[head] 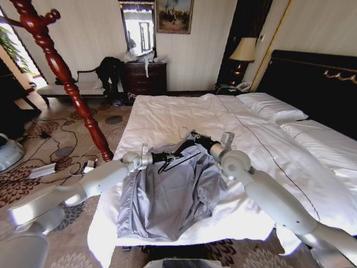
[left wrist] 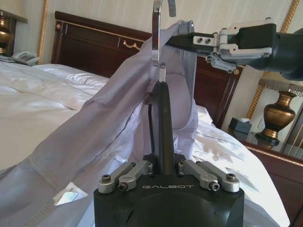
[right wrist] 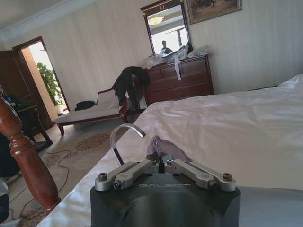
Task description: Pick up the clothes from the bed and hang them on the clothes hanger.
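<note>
Grey jacket (head: 167, 195) draped over white bed (head: 184, 114) edge; patterned carpet (head: 33, 178) alongside.

We see a room lit by daylight, bright and even. On the wall beyond the bed (head: 184, 120), the mirror (head: 139, 28) glares almost white in the head view, and the doorway (right wrist: 40, 71) past the wooden pole stand (head: 61, 72) is washed out in the right wrist view. The white sheets at the near edge of the bed blow out, losing their folds. The silvery jacket (head: 167, 195) throws a soft shadow at the foot of the bed. We note the head view bending straight lines toward its edges. The hanger's wire hook (left wrist: 158, 33) gleams with sharp highlights, while the left tool (left wrist: 163, 177) stays dark. The lamp (left wrist: 277, 111) beside the headboard looks slightly soft.
</note>
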{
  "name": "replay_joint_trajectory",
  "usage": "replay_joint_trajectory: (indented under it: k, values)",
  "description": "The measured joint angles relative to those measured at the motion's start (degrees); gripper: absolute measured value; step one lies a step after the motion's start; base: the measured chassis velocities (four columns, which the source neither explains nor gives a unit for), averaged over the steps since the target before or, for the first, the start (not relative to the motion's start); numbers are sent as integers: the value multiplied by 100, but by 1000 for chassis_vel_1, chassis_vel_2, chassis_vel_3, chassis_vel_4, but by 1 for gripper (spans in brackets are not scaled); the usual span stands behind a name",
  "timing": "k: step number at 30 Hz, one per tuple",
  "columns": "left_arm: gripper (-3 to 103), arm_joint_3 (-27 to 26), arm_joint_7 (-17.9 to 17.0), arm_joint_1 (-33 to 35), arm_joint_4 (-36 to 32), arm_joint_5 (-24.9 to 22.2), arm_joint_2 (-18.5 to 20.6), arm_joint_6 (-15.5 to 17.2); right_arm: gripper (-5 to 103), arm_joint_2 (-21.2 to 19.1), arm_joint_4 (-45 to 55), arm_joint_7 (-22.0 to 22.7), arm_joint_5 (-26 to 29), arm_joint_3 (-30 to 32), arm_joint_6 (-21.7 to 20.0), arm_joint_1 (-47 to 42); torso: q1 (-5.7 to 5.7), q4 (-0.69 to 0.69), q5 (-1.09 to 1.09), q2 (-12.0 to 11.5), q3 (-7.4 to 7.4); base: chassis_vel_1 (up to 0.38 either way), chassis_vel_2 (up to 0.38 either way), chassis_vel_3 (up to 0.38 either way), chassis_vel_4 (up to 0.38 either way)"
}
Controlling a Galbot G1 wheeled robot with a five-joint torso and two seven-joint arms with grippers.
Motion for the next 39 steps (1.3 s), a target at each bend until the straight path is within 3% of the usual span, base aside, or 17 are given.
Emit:
replay_joint_trajectory:
  k: [12, 14, 15, 17, 19, 20, 21, 23, 27, 28, 29, 30, 32, 33, 36, 38, 39]
  values:
    - [17, -65, -101, -2, 154, -74, -146, 0, -2, -55, 176, -119, -410, 62, -54, -447, 0, 0, 1, 0, 0, 0, 0, 0, 0]
    - [17, -64, -104, 6, 159, -75, -140, 0, 2, -68, 218, -137, -464, 63, -58, -521, 0, -2, 1, 0, 0, 0, 0, 0, 0]
    - [17, -64, -104, 36, 198, -75, -143, 1, 13, -76, 288, -144, -492, 59, -68, -599, 0, -2, 1, 0, 0, 0, 0, 0, 0]
    - [17, -65, -101, 48, 220, -75, -149, -1, 13, -81, 316, -147, -499, 53, -75, -630, 0, -1, 1, 0, 0, 0, 0, 0, 0]
    - [17, -80, -93, 90, 292, -76, -179, -5, 24, -112, 375, -177, -529, 40, -87, -700, 0, 1, 0, 0, 0, 0, 0, 0, 0]
    - [17, -94, -87, 110, 326, -80, -198, -6, 24, -134, 399, -199, -558, 38, -87, -739, 0, 1, 0, 0, 0, 0, 0, 0, 0]
    - [17, -126, -65, 149, 403, -83, -244, -9, 34, -175, 457, -247, -620, 49, -89, -835, 0, -2, 0, 0, 0, 0, 0, 0, 0]
    - [17, -134, -45, 162, 432, -83, -258, -11, 34, -186, 476, -259, -630, 71, -90, -870, 0, -3, 1, 0, 0, 0, 0, 0, 0]
    - [17, -136, 100, 199, 637, -80, -333, -31, 56, -219, 535, -283, -746, 314, -86, -1139, 0, 0, 0, 0, 0, 0, 0, 0, 0]
    - [17, -136, 100, 199, 637, -80, -333, -31, 56, -219, 535, -283, -746, 314, -86, -1139, 0, 0, 0, 0, 0, 0, 0, 0, 0]
    - [17, -136, 152, 211, 737, -69, -375, -45, 56, -214, 484, -284, -870, 409, -59, -1216, 0, 0, 0, 0, 0, 0, 0, 0, 0]
    - [17, -142, 203, 226, 851, -49, -432, -71, 67, -197, 338, -285, -1076, 526, 5, -1281, 0, -1, 0, 0, -1, 0, 0, 0, 0]
    - [17, -152, 219, 234, 907, -41, -459, -87, 67, -192, 224, -285, -1234, 586, 59, -1306, 0, -2, 0, 0, 0, 0, 0, 0, 0]
    - [17, -163, 233, 240, 949, -37, -481, -96, 73, -192, 74, -302, -1454, 645, 122, -1324, 0, -2, 1, 0, 0, 0, 0, 0, 0]
    - [17, -176, 312, 239, 1077, -101, -550, -101, 88, -296, -543, -575, -2870, 698, 360, -1320, 0, -1, 1, 0, 0, 0, 0, 0, 0]
    - [17, -171, 334, 229, 1122, -130, -571, -95, 88, -320, -652, -623, -3147, 681, 424, -1317, 0, 0, 1, 0, 0, 0, 0, 0, 0]
    - [17, -162, 428, 203, 1280, -140, -637, -92, 97, -341, -767, -665, -3405, 661, 511, -1342, 0, -1, 2, 0, 0, 0, 0, 0, 0]
